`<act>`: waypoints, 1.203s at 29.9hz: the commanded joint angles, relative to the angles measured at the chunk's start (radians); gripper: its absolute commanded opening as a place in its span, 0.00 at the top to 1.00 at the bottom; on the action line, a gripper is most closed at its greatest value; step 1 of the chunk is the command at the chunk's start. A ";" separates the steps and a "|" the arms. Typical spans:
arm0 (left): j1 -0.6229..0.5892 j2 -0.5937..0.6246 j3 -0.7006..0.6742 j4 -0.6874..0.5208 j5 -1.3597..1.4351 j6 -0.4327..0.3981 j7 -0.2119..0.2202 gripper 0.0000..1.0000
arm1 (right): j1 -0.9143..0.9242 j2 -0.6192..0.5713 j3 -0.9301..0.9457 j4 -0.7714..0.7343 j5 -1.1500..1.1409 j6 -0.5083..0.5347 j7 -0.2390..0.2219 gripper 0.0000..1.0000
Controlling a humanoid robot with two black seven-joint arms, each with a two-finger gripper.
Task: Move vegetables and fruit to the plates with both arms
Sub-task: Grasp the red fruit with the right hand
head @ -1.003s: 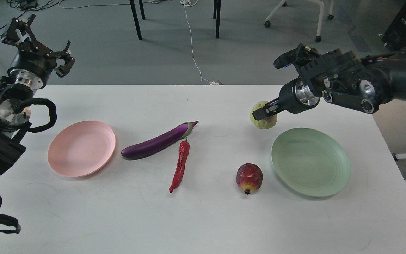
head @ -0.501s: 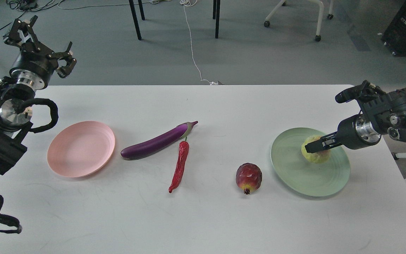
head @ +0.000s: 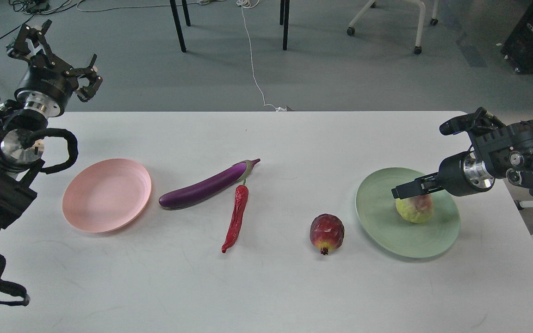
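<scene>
The yellow-green fruit [head: 414, 208] lies on the pale green plate [head: 377, 217] at the right. My right gripper [head: 407, 188] hovers just above the fruit's top, open and empty. The dark red fruit [head: 326, 232] sits on the table left of the green plate. The purple eggplant [head: 206, 186] and the red chili pepper [head: 237, 217] lie at the table's middle. The pale pink plate [head: 106, 194] is empty at the left. My left gripper [head: 58, 53] is open and empty, raised beyond the table's far left corner.
The white table [head: 266, 286] ends close to the right of the green plate. Chair and table legs and a white cable [head: 253, 60] are on the grey floor behind. My left arm's cable loops [head: 65, 148] hang over the table's left edge.
My right gripper carried the yellow-green fruit from the table's far right area onto the green plate, let go of it and rose slightly. The left arm barely moved.
</scene>
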State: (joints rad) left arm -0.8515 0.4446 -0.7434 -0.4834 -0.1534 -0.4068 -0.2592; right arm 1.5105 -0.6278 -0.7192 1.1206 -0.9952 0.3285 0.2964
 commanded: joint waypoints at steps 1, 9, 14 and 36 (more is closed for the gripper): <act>-0.001 0.002 -0.001 0.000 0.000 0.000 0.000 0.02 | 0.054 0.032 0.037 0.030 0.004 0.003 -0.002 0.02; -0.003 0.005 -0.001 0.000 0.000 -0.001 0.000 0.02 | 0.122 0.321 -0.019 0.088 0.026 0.021 0.001 0.03; -0.003 0.011 -0.001 0.000 0.000 -0.006 0.000 0.02 | 0.125 0.462 -0.103 0.082 0.079 0.017 0.003 0.05; 0.002 0.040 -0.002 0.000 -0.002 -0.007 -0.003 0.02 | 0.284 0.390 -0.164 0.090 0.072 0.012 0.001 0.51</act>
State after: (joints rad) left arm -0.8498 0.4856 -0.7443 -0.4824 -0.1534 -0.4144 -0.2626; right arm 1.7439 -0.1753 -0.8992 1.2080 -0.9155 0.3410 0.2985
